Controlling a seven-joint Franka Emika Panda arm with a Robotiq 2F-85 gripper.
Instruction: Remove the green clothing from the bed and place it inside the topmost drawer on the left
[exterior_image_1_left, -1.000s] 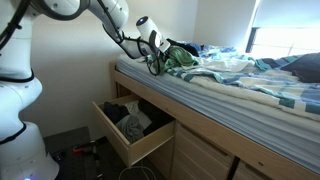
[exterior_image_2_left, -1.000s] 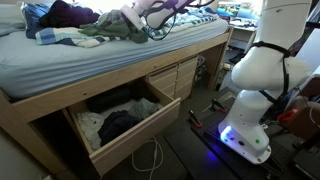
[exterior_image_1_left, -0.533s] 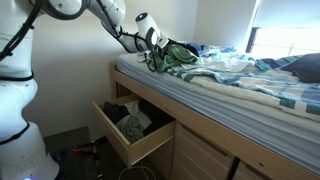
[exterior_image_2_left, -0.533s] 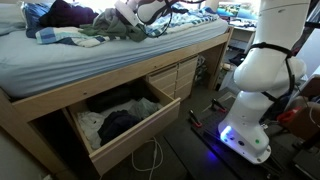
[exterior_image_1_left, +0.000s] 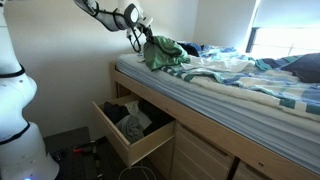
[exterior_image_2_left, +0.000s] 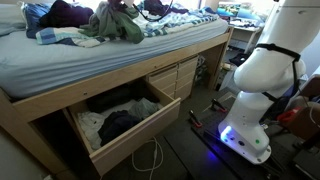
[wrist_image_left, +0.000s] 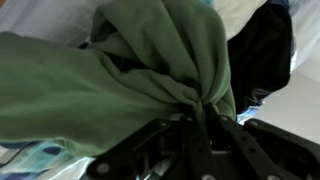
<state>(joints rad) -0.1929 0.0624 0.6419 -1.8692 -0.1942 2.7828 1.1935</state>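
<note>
The black end effector (wrist_image_left: 203, 118) is clamped narrow on a bunched fold of the soft green cloth garment (exterior_image_1_left: 158, 52). The garment hangs just beneath it, long axis near vertical, lower folds reaching rumpled blue-striped bedding (exterior_image_1_left: 235, 72).

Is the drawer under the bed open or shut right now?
Open: the drawer juts out from the bed frame in both exterior views, with clothes visible inside.

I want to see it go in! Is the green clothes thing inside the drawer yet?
No, the green clothing hangs from the fingers above the bed, outside the open drawer.
</note>
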